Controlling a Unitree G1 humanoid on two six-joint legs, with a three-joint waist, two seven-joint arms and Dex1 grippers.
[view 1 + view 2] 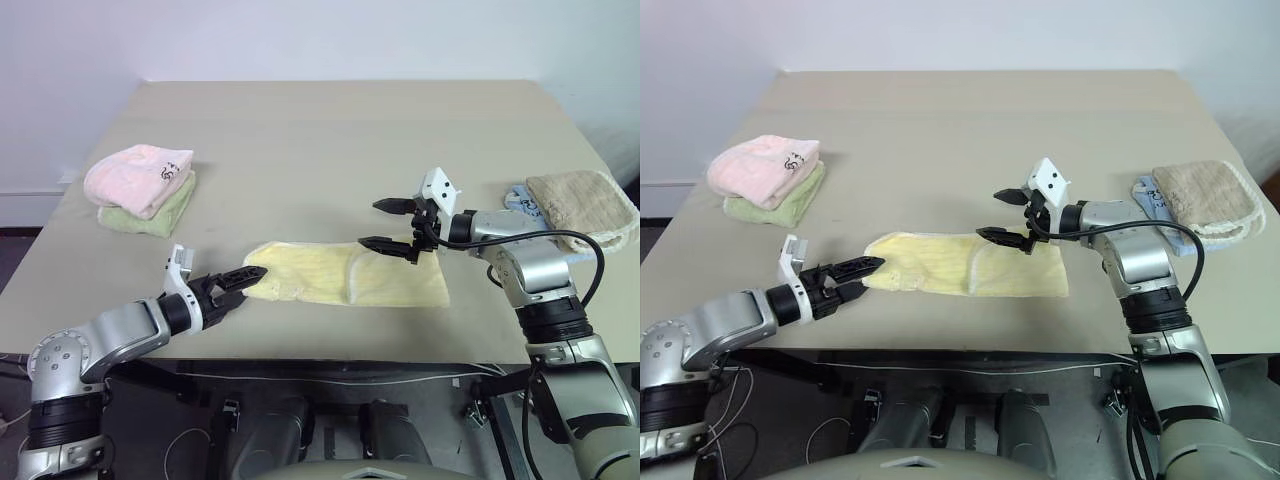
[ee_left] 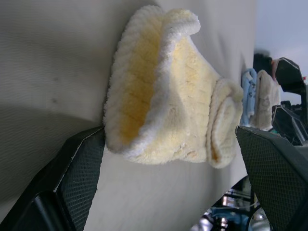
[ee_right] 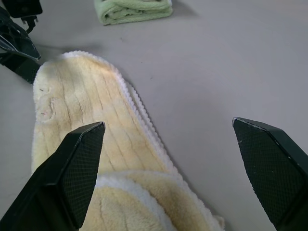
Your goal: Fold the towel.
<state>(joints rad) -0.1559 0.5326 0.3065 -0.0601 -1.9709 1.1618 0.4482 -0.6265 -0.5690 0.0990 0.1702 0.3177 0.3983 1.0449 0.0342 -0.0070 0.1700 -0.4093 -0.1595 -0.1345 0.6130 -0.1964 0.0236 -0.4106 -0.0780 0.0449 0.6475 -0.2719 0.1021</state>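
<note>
The towel (image 1: pixel 330 273), pale yellow and fluffy with a whitish hem, lies lengthwise near the table's front edge, its right part doubled over itself. My left gripper (image 1: pixel 238 283) is open at the towel's left end, which sits between its fingers (image 2: pixel 77 178) in the left wrist view, where the end curls up (image 2: pixel 163 96). My right gripper (image 1: pixel 382 224) is open and hovers just above the towel's folded right part. In the right wrist view the towel (image 3: pixel 82 106) stretches away toward the left gripper (image 3: pixel 17 43).
A folded pink towel (image 1: pixel 138 172) sits on a green one (image 1: pixel 155 215) at the table's left. A beige towel (image 1: pixel 585 205) with a blue cloth (image 1: pixel 520 200) under it lies at the right edge. The table's front edge (image 1: pixel 330 345) is just in front of the yellow towel.
</note>
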